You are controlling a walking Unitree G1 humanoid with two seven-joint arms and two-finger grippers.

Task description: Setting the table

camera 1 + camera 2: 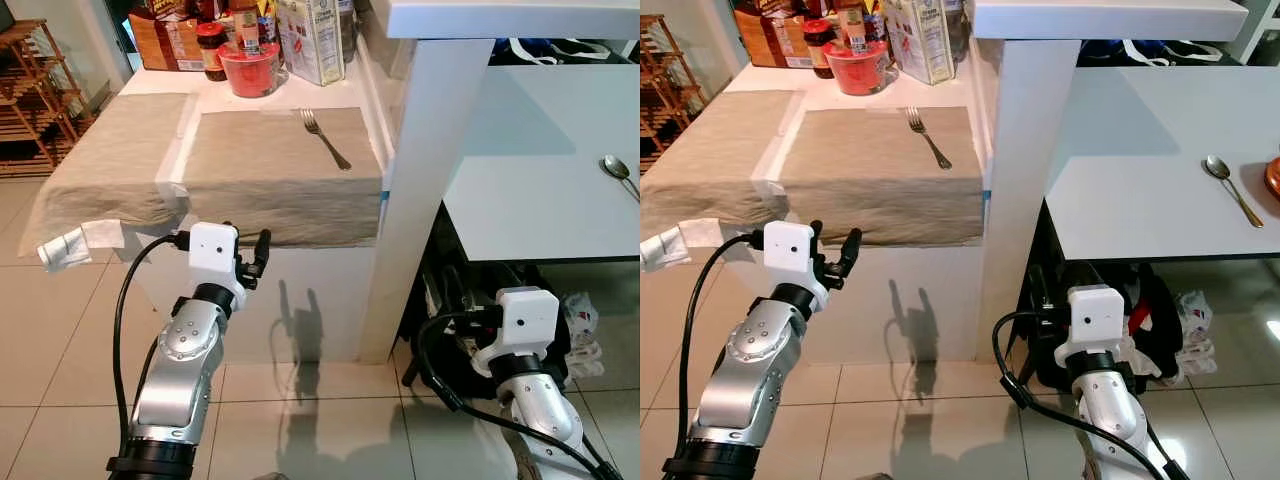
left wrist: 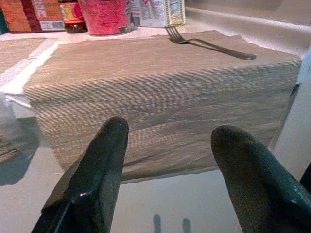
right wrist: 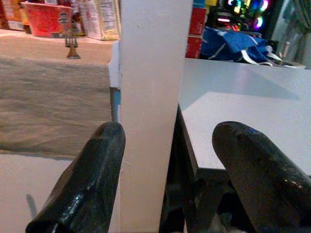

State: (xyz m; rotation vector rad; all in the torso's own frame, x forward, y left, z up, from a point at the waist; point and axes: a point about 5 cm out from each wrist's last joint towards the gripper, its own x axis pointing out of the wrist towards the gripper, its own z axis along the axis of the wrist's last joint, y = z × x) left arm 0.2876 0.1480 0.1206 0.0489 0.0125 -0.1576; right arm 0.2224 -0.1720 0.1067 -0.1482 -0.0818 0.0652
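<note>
Nearest the camera, at 7 o'clock, the left gripper hovers before the placemat's hanging edge, fingers spread and empty. At 5 o'clock the right gripper faces the white post, fingers likewise spread. One steel fork lies on the beige placemat at 12 o'clock; a spoon rests on the white table at 3 o'clock. Judged step: approach; fetching the spoon probably follows.
</note>
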